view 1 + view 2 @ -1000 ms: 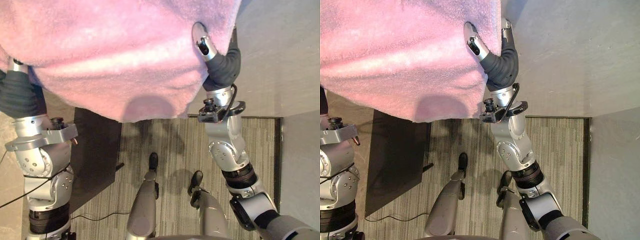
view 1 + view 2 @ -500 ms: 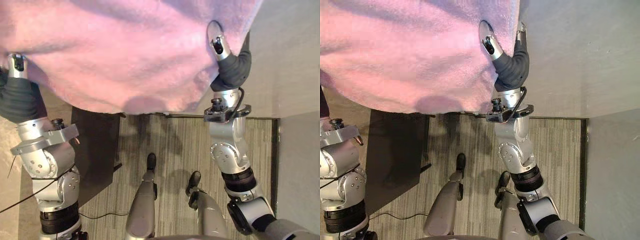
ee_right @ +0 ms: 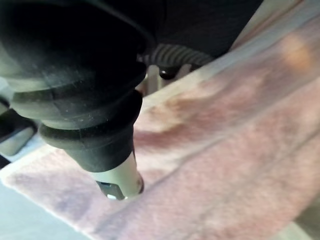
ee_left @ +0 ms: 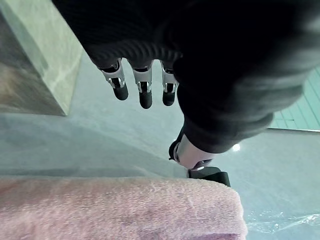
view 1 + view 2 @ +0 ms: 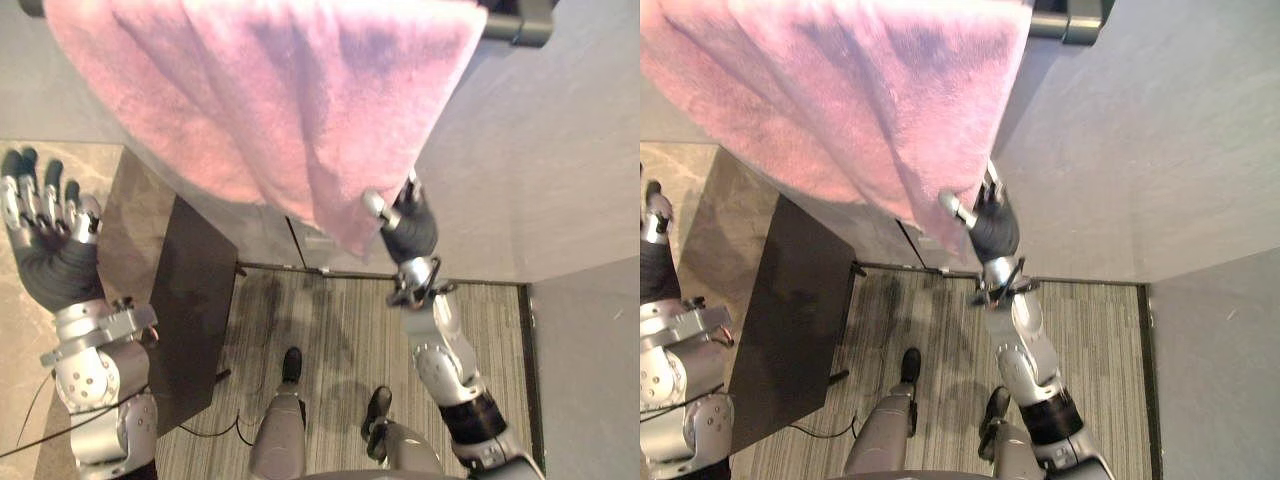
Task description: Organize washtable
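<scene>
Grey wall (image 5: 560,150) behind the pink towel (image 5: 270,90); striped carpet floor (image 5: 340,320) well below its lower edge. Pink towel draped over a dark towel bar (image 5: 515,25), hanging in broad folds and tapering to one lower corner on the robot's right side. End of the dark towel bar and its bracket just past the upper right edge of the pink towel. Top fold of the pink towel thick and rounded, pile plush.

Position of right robot hand (image 5: 405,215): at the lower corner of the pink towel, touching it. Thumb (image 5: 374,205) on the near face of the cloth, fingers behind its edge, corner loose between them. Same position in right wrist view: thumb flat against the pink pile, fingertips tucked past the edge of the pink towel. Condition: open, around the edge of the pink towel.

Position of left robot hand (image 5: 50,230): to the robot's left of the pink towel, lower than its hanging left edge, apart from the cloth. Fingers straight and spread, dark tips upward, nothing held. Left wrist view: fingers (image 4: 145,92) extended toward the grey wall, clear of the pink towel where folded over the dark towel bar. Condition: open.

Beige stone surface (image 5: 110,160) below the pink towel toward the robot's left, just beside the left robot hand. Dark flat panel (image 5: 190,300) below the pink towel, between the beige stone surface and the striped carpet floor.
</scene>
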Tool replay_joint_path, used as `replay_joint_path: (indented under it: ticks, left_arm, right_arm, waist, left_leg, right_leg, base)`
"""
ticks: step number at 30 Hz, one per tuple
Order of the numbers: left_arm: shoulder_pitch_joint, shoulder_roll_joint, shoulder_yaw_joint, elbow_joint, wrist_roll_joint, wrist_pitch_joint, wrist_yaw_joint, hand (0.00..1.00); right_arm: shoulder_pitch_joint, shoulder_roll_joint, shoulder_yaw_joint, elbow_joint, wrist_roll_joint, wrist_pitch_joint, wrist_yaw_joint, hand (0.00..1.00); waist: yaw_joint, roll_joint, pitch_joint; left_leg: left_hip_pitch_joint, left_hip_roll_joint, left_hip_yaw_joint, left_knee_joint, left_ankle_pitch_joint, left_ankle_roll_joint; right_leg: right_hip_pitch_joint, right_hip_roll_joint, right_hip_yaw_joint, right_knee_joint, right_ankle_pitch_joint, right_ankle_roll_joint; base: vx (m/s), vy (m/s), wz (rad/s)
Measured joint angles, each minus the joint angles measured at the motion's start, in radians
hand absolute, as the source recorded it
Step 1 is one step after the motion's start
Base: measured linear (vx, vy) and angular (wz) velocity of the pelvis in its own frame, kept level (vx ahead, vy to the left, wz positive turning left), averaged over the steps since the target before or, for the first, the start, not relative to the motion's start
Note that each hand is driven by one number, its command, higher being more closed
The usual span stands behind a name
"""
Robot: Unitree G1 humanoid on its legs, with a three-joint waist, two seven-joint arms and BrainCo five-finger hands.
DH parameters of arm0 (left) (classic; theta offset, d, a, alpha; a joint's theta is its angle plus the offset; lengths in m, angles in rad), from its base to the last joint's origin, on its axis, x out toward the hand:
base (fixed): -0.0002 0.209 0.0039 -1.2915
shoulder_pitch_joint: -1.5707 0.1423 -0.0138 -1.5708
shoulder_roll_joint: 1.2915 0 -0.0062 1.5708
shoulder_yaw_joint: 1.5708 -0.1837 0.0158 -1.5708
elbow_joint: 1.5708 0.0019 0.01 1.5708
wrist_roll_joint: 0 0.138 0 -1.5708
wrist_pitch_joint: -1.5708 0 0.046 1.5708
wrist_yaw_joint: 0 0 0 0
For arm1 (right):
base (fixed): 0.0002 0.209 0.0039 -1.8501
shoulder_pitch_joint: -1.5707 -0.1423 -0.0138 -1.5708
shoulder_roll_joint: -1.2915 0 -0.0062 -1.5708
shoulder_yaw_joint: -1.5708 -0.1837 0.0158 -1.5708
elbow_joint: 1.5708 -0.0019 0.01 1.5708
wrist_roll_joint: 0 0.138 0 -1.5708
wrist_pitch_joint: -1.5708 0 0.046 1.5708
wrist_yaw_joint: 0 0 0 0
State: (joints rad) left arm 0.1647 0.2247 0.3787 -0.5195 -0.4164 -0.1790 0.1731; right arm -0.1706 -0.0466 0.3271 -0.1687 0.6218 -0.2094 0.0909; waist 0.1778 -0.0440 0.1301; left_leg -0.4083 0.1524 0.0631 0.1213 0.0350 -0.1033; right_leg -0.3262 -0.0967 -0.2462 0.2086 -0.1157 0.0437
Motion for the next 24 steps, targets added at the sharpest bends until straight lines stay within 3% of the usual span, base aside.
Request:
replay_joint_path:
  ticks: [8, 13, 15, 18, 21, 24]
  left_arm:
    - [0.187, -0.107, -0.075, 0.161, 0.075, 0.042, -0.11, 0.0]
    - [0.309, -0.118, -0.186, 0.422, 0.101, 0.082, -0.216, 0.0]
    - [0.367, -0.12, -0.27, 0.534, 0.111, 0.107, -0.281, 0.0]
    - [0.405, -0.086, -0.422, 0.564, 0.107, 0.132, -0.349, 0.0]
    - [0.42, -0.004, -0.56, 0.483, 0.013, 0.139, -0.408, 0.0]
    - [0.42, 0.048, -0.59, 0.342, -0.166, 0.13, -0.42, 0.0]
  right_arm:
    - [0.24, -0.051, 0.002, 0.051, -0.096, 0.059, 0.1, 0.0]
    - [0.352, -0.087, -0.034, 0.149, -0.284, 0.085, 0.135, 0.0]
    - [0.378, -0.124, -0.032, 0.201, -0.374, 0.102, 0.158, 0.0]
    - [0.378, -0.145, -0.014, 0.234, -0.425, 0.115, 0.174, 0.0]
    - [0.353, -0.17, 0.081, 0.185, -0.403, 0.116, 0.179, 0.0]
    - [0.321, -0.178, 0.195, 0.064, -0.273, 0.101, 0.205, 0.0]
  waist:
    - [-0.008, 0.001, -0.074]
    - [-0.041, 0.006, -0.126]
    - [-0.061, 0.008, -0.143]
    - [-0.07, 0.01, -0.154]
    - [-0.087, 0.011, -0.156]
    - [-0.088, 0.008, -0.165]
  left_leg:
    - [0.119, 0.009, 0.021, 0.007, -0.042, -0.009]
    - [0.184, 0.017, 0.048, 0.034, -0.086, -0.013]
    - [0.212, 0.016, 0.059, 0.029, -0.098, -0.01]
    - [0.243, 0.013, 0.079, 0.017, -0.098, -0.01]
    - [0.281, 0.009, 0.082, 0.016, -0.109, -0.01]
    - [0.305, 0.004, 0.094, 0.017, -0.122, -0.005]
  right_leg:
    - [0.136, 0.018, 0.015, -0.062, 0.005, 0.0]
    - [0.207, 0.026, 0.044, -0.097, 0.01, 0.008]
    - [0.228, 0.026, 0.068, -0.117, 0.016, 0.014]
    - [0.252, 0.026, 0.089, -0.142, 0.028, 0.023]
    - [0.286, 0.029, 0.098, -0.149, 0.03, 0.025]
    - [0.314, 0.025, 0.115, -0.175, 0.043, 0.036]
  base:
    - [0.04, -0.007, -0.09]
    - [0.02, 0.011, -0.18]
    - [0.0, 0.025, -0.28]
    - [0.02, 0.02, -0.2]
    - [0.03, 0.01, -0.09]
    - [0.01, 0.033, -0.15]
